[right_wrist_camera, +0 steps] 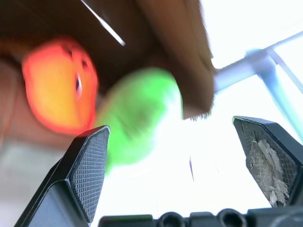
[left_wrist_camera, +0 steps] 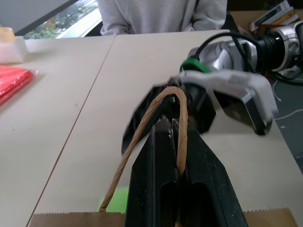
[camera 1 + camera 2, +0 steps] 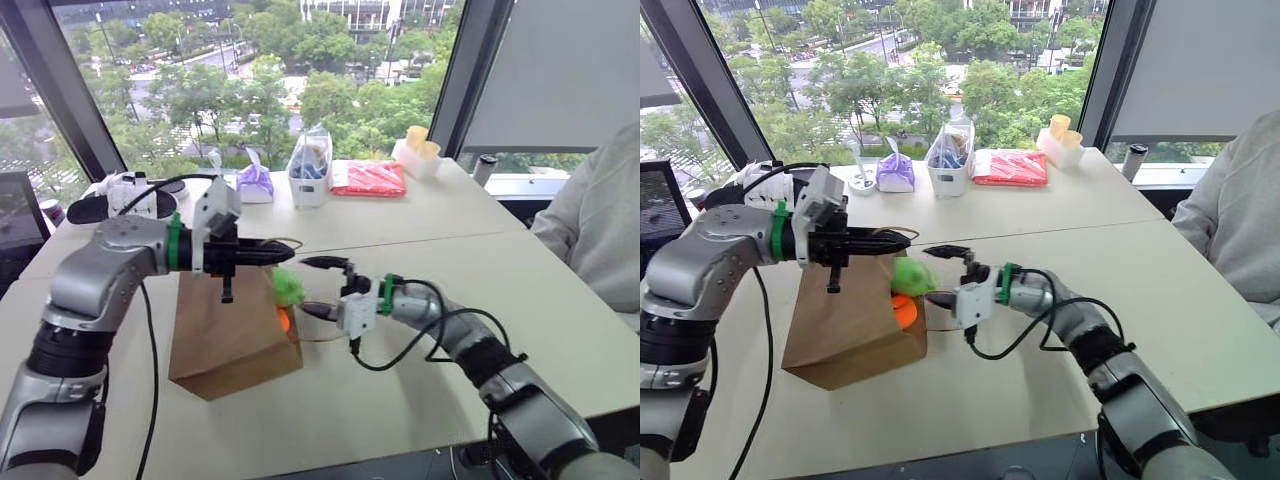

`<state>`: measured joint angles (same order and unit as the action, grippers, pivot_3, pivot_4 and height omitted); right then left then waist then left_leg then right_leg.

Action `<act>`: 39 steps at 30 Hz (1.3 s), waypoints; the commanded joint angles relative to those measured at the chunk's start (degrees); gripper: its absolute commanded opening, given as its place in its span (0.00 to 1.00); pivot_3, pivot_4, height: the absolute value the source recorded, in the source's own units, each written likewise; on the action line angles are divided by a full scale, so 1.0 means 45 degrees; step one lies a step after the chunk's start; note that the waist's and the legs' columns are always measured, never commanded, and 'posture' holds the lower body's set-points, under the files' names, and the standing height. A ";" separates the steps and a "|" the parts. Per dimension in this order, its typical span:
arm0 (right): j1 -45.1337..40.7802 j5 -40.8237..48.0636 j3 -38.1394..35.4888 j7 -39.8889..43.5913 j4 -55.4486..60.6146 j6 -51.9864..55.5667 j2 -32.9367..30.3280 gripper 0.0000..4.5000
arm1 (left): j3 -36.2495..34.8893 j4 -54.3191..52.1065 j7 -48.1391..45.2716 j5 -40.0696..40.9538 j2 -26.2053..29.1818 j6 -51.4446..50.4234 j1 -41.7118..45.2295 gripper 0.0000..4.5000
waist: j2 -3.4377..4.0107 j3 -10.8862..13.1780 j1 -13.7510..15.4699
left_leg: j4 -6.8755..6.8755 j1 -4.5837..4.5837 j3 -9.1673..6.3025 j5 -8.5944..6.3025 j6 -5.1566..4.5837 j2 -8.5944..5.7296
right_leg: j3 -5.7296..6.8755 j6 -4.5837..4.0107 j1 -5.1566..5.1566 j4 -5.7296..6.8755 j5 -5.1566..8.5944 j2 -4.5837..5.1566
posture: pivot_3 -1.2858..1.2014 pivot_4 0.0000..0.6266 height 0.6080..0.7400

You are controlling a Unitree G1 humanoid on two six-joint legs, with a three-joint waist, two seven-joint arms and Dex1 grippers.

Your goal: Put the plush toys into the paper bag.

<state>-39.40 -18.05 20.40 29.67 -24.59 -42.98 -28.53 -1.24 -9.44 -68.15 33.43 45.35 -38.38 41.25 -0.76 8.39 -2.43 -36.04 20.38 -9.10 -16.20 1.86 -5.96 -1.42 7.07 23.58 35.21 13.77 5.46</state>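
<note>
Pale wooden tables (image 3: 420, 240) by a wide window carry the brown kraft paper bag (image 3: 225, 335), which lies on its side with its mouth toward the right gripper (image 3: 318, 287). The left gripper (image 2: 176, 161) is clamped on the bag's tan twisted-cord handle (image 2: 161, 109). The right gripper's black fingers (image 1: 87, 161) stand wide apart, holding nothing. Just beyond them, in the bag's mouth (partly shaded), sit the light green plush toy (image 3: 911, 276) and the bright orange plush toy (image 3: 905, 312).
</note>
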 commanded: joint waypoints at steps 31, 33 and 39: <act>0.4901 0.8202 -0.1901 0.2567 1.0478 1.8072 -0.1777 0.99 | 0.2021 0.0251 -0.4385 -0.1321 0.1616 0.2903 0.0300 0.00 | -0.0003 -0.0001 0.0377 | -0.0018 0.0009 0.0012 -0.0041 -0.0073 0.0005 | 0.0009 0.0000 -0.0021 -0.0025 0.0003 0.0014 | 0.52 0.24 1.00; 0.4907 0.8839 -0.2302 0.2058 1.0574 1.9360 -0.1269 0.99 | 0.1959 0.0273 -0.4724 -0.1236 0.1821 0.2635 0.0557 0.00 | -0.0004 -0.0002 0.0357 | -0.0016 0.0007 0.0013 -0.0042 -0.0075 0.0008 | 0.0010 0.0000 -0.0019 -0.0024 0.0003 0.0011 | 0.52 0.24 1.00; 0.4835 0.9389 -0.2271 0.1770 1.0486 2.0886 -0.0650 0.88 | 0.1700 0.0568 -0.5153 -0.0978 0.2143 0.1801 0.1488 0.00 | -0.0006 -0.0001 0.0387 | -0.0028 0.0008 0.0006 -0.0051 -0.0093 0.0004 | 0.0015 0.0001 -0.0029 -0.0025 0.0003 0.0010 | 0.52 0.24 1.00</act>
<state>-17.02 23.41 10.62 38.24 21.22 50.10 -32.14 8.11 -6.63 -90.62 28.07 54.11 -29.70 47.03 -0.78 8.38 -0.69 -36.16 20.39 -9.07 -16.43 1.43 -5.94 -1.35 7.07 23.44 35.10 13.79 5.51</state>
